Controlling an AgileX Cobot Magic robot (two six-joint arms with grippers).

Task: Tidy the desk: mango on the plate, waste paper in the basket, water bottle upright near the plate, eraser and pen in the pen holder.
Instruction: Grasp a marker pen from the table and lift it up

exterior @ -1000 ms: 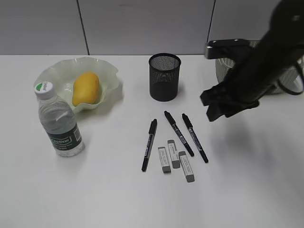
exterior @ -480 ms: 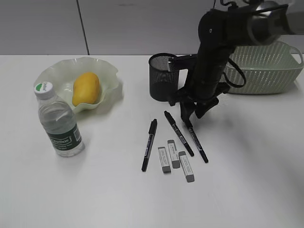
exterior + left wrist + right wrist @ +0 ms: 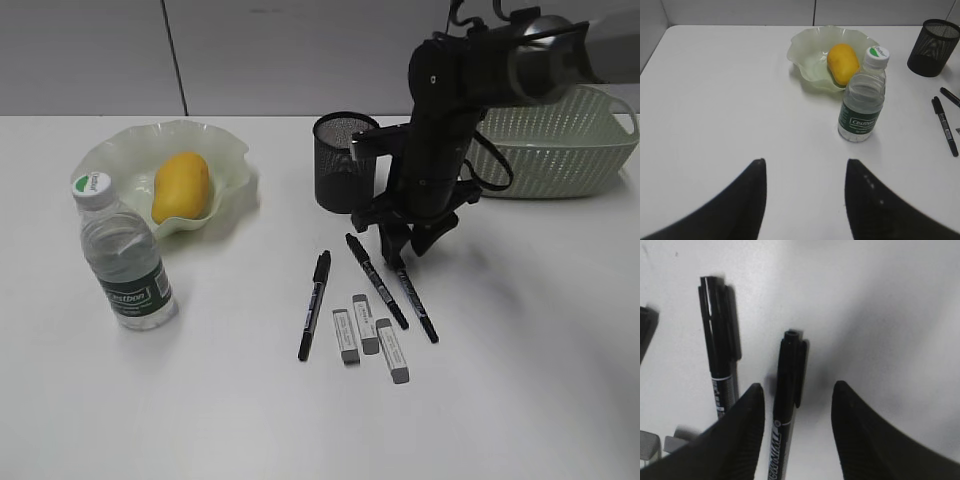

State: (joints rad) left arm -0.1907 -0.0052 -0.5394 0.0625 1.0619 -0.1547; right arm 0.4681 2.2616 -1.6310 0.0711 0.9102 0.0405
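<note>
My right gripper (image 3: 795,435) is hanging open, straddling the rightmost pen (image 3: 787,390) lying on the tabletop (image 3: 890,315).

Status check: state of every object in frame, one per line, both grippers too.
mango: on the plate
water bottle: upright, capped, beside the plate
pen holder: upright, nothing visible in it
three pens: lying flat on the desk
three erasers: flat on the desk
basket: upright, contents hidden
right gripper: open, jaws straddling the rightmost pen
left gripper: open, empty
</note>
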